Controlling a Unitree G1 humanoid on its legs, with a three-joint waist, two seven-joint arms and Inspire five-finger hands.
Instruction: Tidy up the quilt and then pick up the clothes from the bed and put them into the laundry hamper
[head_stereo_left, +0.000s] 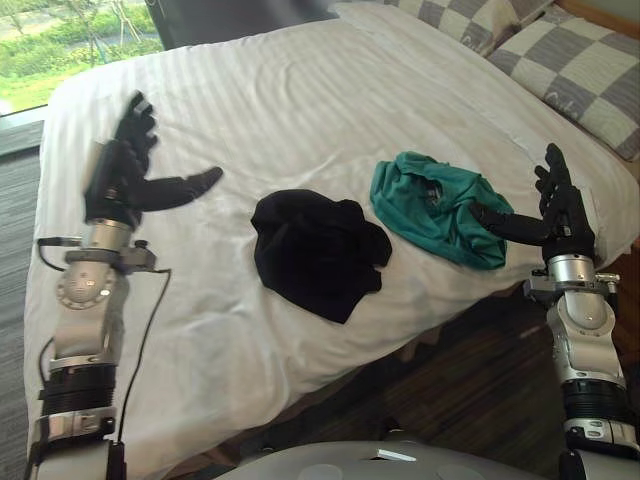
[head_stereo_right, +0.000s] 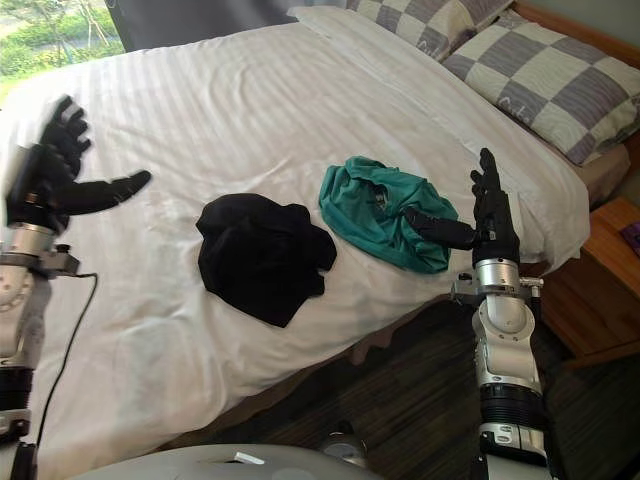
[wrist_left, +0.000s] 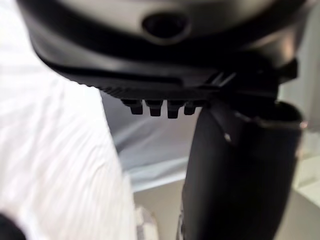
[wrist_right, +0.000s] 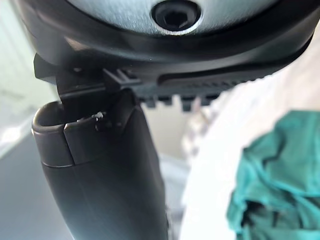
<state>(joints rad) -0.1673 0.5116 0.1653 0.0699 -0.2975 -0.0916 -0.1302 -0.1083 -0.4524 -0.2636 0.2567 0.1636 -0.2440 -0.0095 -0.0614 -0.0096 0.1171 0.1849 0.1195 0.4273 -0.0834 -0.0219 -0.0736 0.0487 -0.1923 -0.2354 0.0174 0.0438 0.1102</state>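
A crumpled black garment (head_stereo_left: 312, 250) lies on the white quilt (head_stereo_left: 260, 110) near the bed's front edge. Just to its right sits a bunched teal garment (head_stereo_left: 435, 205), which my right wrist view also catches (wrist_right: 272, 180). My left hand (head_stereo_left: 125, 170) is raised above the quilt at the left, fingers straight and thumb stretched toward the black garment, holding nothing. My right hand (head_stereo_left: 560, 205) stands upright at the bed's right edge, fingers straight, with its thumb reaching to the teal garment's right side.
Checked grey-and-white pillows (head_stereo_left: 585, 65) lie at the head of the bed, far right. A wooden nightstand (head_stereo_right: 605, 280) stands right of the bed. A window (head_stereo_left: 70, 40) is beyond the bed's far left. Dark floor (head_stereo_right: 410, 390) runs in front.
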